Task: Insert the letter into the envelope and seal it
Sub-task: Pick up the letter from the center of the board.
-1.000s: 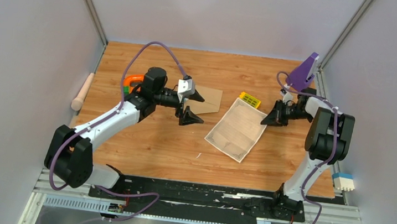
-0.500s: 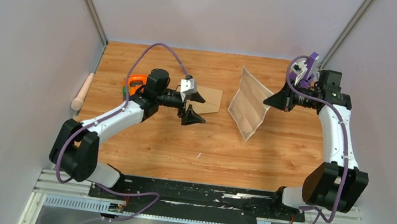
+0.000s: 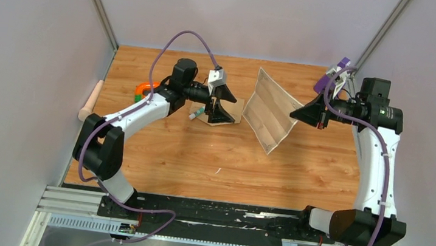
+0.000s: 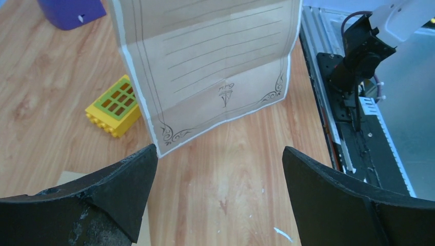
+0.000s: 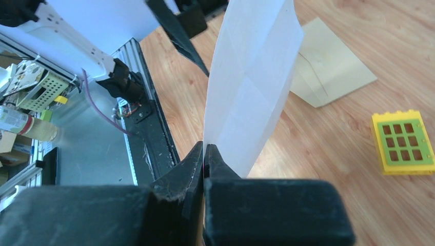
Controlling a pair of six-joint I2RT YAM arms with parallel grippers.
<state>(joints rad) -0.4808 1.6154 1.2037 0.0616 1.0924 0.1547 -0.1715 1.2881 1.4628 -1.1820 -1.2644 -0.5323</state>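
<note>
**A:** Wood-grain tabletop [image 3: 199,158], grey walls [image 3: 28,48] on three sides. Where does the letter sit?

**B:** It does not sit. The letter [image 3: 271,113] hangs on edge above the middle of the wood. The right gripper [image 5: 204,149] pinches it at its right edge, jaws pressed together on the paper. Whether the low corner touches the table cannot be told.

**A:** And the other arm?

**B:** The left gripper [image 3: 229,108] hovers just left of the sheet, jaws wide apart with nothing between them. It is over the envelope [image 5: 328,72], which lies flat on the wood. A yellow brick [image 4: 114,105] lies on the far side of the sheet.

**A:** Which step is this?

**B:** Probably the start: the sheet is lifted and nothing is inside the envelope yet. Opened out, the sheet looks larger than the envelope, so the next move likely calls for a fold. The left gripper would take the free edge while the right one holds firm, and thin paper could crease or slip.
</note>
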